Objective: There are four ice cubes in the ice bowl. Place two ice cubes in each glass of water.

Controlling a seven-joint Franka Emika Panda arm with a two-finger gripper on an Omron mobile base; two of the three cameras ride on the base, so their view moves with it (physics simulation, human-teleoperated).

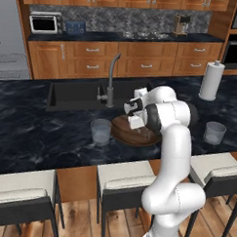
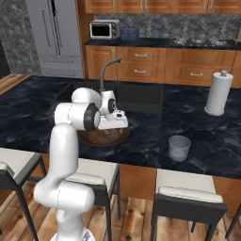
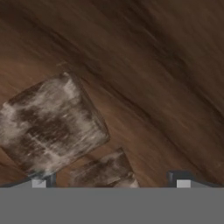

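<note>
Right up against the hand camera, two clear, frosty-looking glassy ice cubes are lying on brown wood grain: the bigger-looking ice cube [image 3: 50, 124] is sitting tilted at the left, and a second ice cube [image 3: 103, 172] is peeking up just below it, between the two small dark fingertips [image 3: 179, 179] at the bottom edge. Those tips are standing wide apart, so the two-finger gripper [image 3: 111, 181] is spread open and pinching nothing, hovering low inside the wide, shallow, round bowl of brown wood [image 1: 121, 131]. From the left base camera, the white arm with dark joints [image 1: 170, 157] is bending forward and down over the bowl, its hand [image 1: 135, 111] pointing into the bowl's middle; from the right base camera the same hand [image 2: 113, 117] is hanging over the wooden bowl [image 2: 94, 137], and a faint glassy glint inside it may be the cubes, though they are too small to count there. One short, clear, pale blue-grey tumbler [image 1: 101, 131] is standing just beside the bowl on the dark marbled island counter [image 1: 37, 131], and the other tumbler [image 1: 215, 133] is standing well apart across the arm, also seen in the right base view [image 2: 179, 148]. A tall white paper-towel roll [image 1: 211, 80] is standing upright farther back, and a grey curved faucet [image 1: 111, 81] is rising at the dark sink [image 1: 72, 95] behind the bowl
</note>
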